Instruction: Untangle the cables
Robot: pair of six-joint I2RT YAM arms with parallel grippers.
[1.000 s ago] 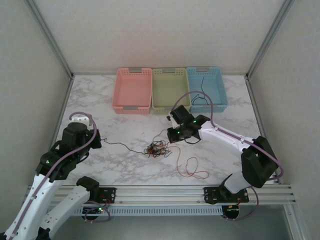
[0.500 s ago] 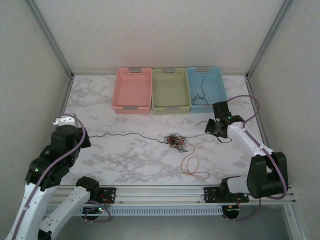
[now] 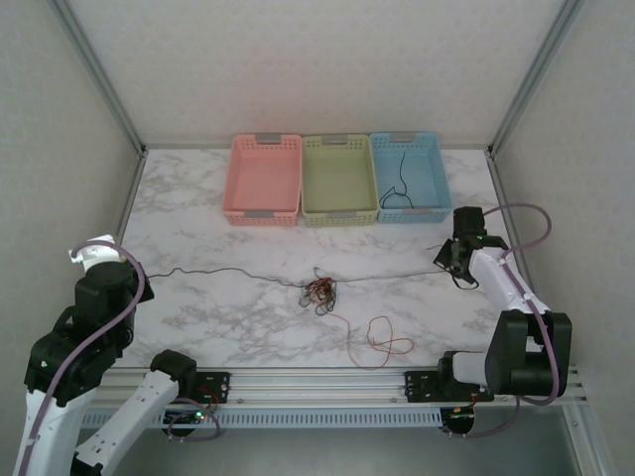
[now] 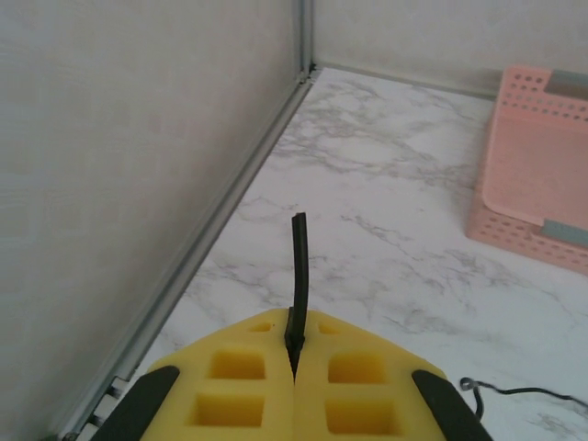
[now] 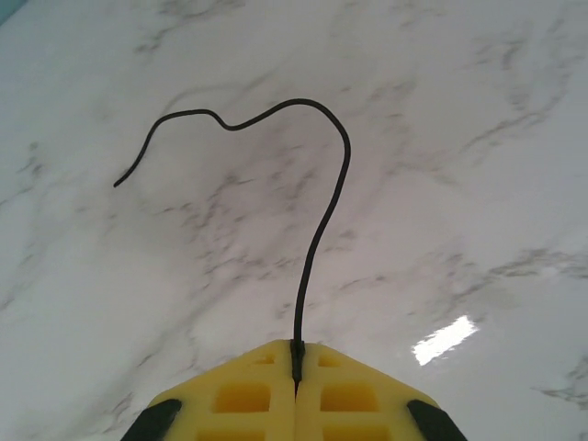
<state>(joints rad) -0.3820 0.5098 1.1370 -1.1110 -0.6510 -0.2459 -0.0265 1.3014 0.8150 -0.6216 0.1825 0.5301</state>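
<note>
Top external view:
- The clump of cables (image 3: 319, 291) lies on the marble worktop (image 3: 218, 317), about mid-width, nearer the front edge than the baskets.
- A black cable (image 3: 238, 272) runs in a long, nearly straight line from the left arm across to the clump.
- A thin dark line goes on from the clump to the right fingers (image 3: 444, 259), which sit low over the right side of the worktop.
- An orange-red cable (image 3: 382, 342) trails out of the clump and loops loosely near the front edge.
- Pink basket (image 3: 263, 210), green basket (image 3: 337, 212) and blue basket (image 3: 437, 178) stand side by side along the back.
- A loose black strand (image 3: 397, 188) lies in the blue basket.

Left wrist view:
- The left fingers (image 4: 308, 349) are pressed together on the black cable, pinching it at the seam of the yellow pads.
- A short stiff end of the cable sticks up past the tips.
- The side wall and its metal rail (image 4: 230, 211) are close on the left, and the pink basket is at the far right.
- A further stretch of thin dark wire lies on the marble at the lower right.

Right wrist view:
- The right fingers (image 5: 308, 367) are pressed together on a black cable end, pinching it between the pads.
- The free end rises from the tips, arches over and curls off to the left above bare marble.
</note>
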